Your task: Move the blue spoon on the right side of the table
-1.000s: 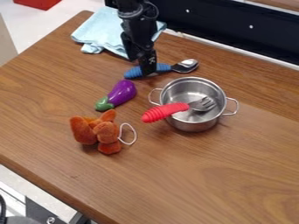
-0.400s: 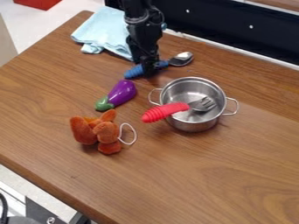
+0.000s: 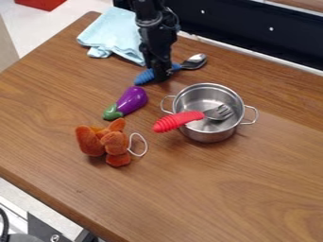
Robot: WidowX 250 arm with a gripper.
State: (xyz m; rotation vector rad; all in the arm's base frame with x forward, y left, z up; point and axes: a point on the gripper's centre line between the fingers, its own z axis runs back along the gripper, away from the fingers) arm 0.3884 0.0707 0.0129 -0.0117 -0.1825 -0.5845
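Note:
The gripper (image 3: 161,74) hangs down at the upper middle of the table (image 3: 233,198), over the middle of the blue spoon's handle. The blue spoon (image 3: 144,77) lies behind the pot, its ribbed handle end to the left of the gripper and its metal bowl to the right, pointing toward the back. The gripper hides part of the handle, and whether it holds the spoon cannot be made out.
A metal pot (image 3: 210,133) with a red-handled fork (image 3: 178,121) across its rim stands right of centre. A purple eggplant (image 3: 131,100), an orange plush toy (image 3: 108,143) and a light blue cloth (image 3: 112,37) lie on the left side. A dark panel borders the back.
The spoon has turned slightly, its bowl shifting left and toward the back. The gripper has moved a little to the right and stays over the handle.

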